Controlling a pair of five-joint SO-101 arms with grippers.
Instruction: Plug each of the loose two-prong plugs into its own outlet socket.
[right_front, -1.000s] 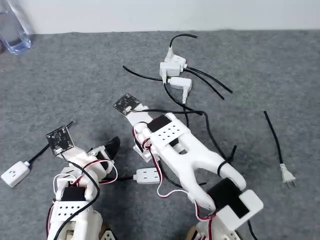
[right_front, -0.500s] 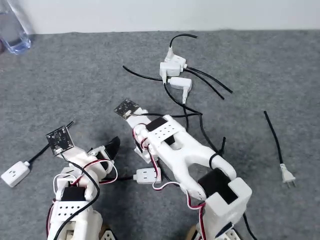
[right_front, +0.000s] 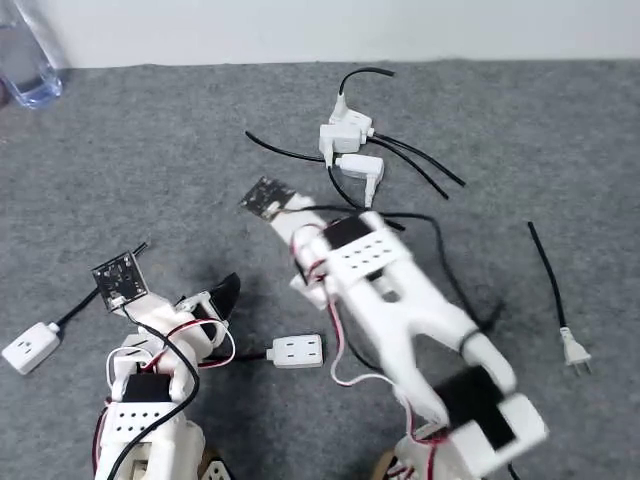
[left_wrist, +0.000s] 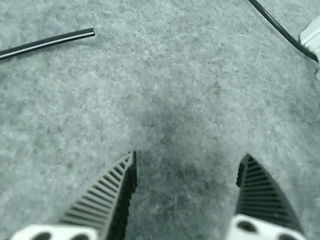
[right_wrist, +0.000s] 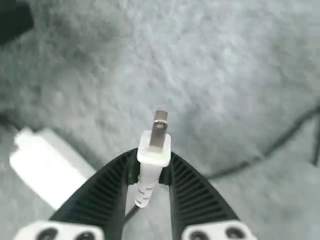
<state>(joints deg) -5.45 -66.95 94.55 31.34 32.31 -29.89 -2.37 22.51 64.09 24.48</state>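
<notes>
My right gripper (right_wrist: 152, 162) is shut on a white two-prong plug (right_wrist: 155, 146), its prongs pointing away from the wrist over grey carpet. A white outlet block (right_wrist: 44, 165) lies off to one side of it. In the high view the right arm (right_front: 385, 285) reaches across the middle and covers its own fingers. A white outlet socket (right_front: 297, 350) lies just beside that arm. My left gripper (right_front: 212, 298) (left_wrist: 185, 167) is open and holds nothing, low over bare carpet. Another loose plug (right_front: 574, 352) on a black cord lies at the far right.
A second white outlet (right_front: 28, 346) sits at the left edge. At the back, an outlet cluster (right_front: 345, 132) has a plug (right_front: 360, 166) in it, with black cords trailing toward the arm. A loose cord end (left_wrist: 50, 41) lies near my left gripper. A water bottle (right_front: 25, 60) stands back left.
The right arm has moved only slightly, and its gripper has closed on the plug. The near outlet stayed in place. The left arm has not moved.
</notes>
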